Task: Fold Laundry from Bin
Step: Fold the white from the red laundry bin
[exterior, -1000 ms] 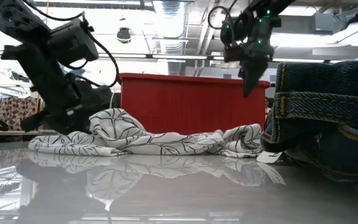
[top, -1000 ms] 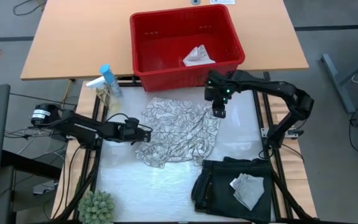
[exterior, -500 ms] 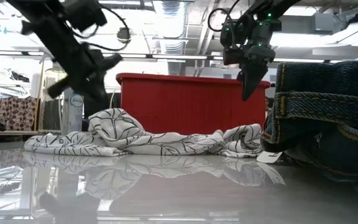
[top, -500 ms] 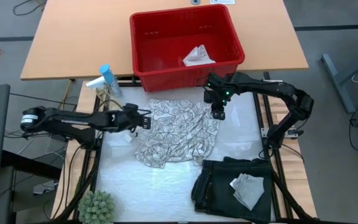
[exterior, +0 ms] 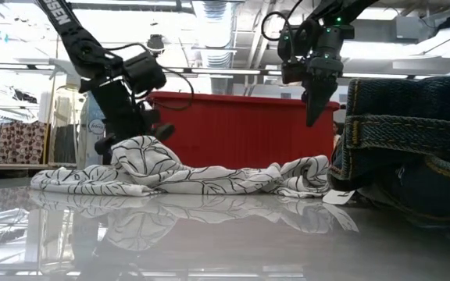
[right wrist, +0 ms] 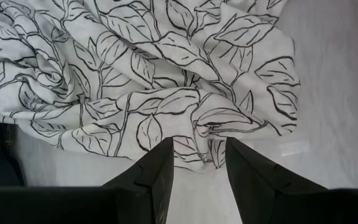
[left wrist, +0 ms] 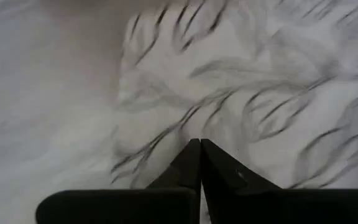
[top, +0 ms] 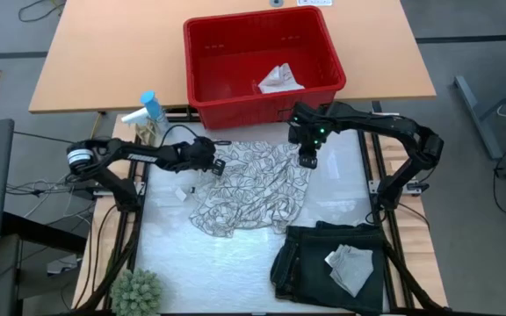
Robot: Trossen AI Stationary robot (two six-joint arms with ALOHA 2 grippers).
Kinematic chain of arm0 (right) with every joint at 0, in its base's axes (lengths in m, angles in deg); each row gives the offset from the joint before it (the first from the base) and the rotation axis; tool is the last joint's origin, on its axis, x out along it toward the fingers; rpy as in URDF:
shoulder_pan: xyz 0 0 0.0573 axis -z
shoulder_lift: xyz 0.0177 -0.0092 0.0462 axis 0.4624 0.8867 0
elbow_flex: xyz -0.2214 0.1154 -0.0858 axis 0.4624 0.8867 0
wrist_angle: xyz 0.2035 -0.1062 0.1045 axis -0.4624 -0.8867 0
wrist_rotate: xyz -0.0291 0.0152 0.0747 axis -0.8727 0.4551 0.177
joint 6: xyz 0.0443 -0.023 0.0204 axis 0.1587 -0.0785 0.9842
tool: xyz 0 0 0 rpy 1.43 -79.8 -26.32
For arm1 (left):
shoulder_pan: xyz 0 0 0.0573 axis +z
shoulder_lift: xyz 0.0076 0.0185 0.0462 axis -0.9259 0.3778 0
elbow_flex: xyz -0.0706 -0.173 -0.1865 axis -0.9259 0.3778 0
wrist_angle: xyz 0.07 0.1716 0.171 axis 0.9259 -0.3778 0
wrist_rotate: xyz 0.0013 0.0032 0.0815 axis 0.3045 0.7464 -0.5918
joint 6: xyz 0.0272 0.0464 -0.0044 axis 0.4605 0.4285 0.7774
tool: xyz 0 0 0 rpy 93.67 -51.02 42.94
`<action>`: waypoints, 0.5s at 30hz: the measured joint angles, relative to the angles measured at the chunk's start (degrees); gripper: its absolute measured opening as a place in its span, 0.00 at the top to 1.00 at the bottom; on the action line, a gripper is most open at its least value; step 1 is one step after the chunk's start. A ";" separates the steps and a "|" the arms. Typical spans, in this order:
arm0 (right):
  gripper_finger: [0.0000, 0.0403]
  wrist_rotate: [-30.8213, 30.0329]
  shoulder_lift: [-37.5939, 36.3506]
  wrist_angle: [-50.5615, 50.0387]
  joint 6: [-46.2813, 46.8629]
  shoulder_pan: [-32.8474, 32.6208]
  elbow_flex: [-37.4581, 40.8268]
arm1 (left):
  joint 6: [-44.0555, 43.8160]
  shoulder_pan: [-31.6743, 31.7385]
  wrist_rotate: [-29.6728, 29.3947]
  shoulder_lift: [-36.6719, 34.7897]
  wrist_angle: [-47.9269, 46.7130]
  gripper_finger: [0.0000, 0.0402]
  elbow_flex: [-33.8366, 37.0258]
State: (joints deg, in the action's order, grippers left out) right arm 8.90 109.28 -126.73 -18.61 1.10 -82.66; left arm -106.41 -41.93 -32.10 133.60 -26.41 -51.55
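At leaf-patterned cloth (top: 249,189) left edge, left hand (top: 215,166) pinched closed, grip unclear; right hand (top: 307,160) half-spread above

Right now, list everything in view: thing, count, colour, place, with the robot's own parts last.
Red rectangular plastic bin: one, far edge, on the wooden table.
Small whitish cloth: one, inside the bin.
White-grey leaf-patterned cloth: one, crumpled, table middle.
Dark folded denim garment: one, near right corner.
Pale grey folded cloth: one, on the garment.
Blue-capped spray bottle: one, left of bin.
Green plant: one, near left corner.
Left gripper: jaws shut, at the cloth's left edge.
Right gripper: jaws open, above the cloth's right edge.
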 joint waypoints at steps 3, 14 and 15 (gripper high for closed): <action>0.58 0.03 0.00 -0.04 1.22 0.00 0.00 | -0.76 1.02 -0.35 0.70 -4.57 1.00 -0.26; 0.58 -4.36 0.00 7.33 10.47 0.00 -0.02 | -9.70 1.28 -7.03 -9.48 -31.94 1.00 0.20; 0.58 -5.12 0.00 8.26 11.91 0.00 -0.02 | -9.47 1.28 -7.66 -10.55 -31.90 1.00 0.04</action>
State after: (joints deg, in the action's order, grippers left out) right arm 3.78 109.28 -118.48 -6.70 1.10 -82.69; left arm -115.87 -40.65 -39.77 123.05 -58.31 -51.50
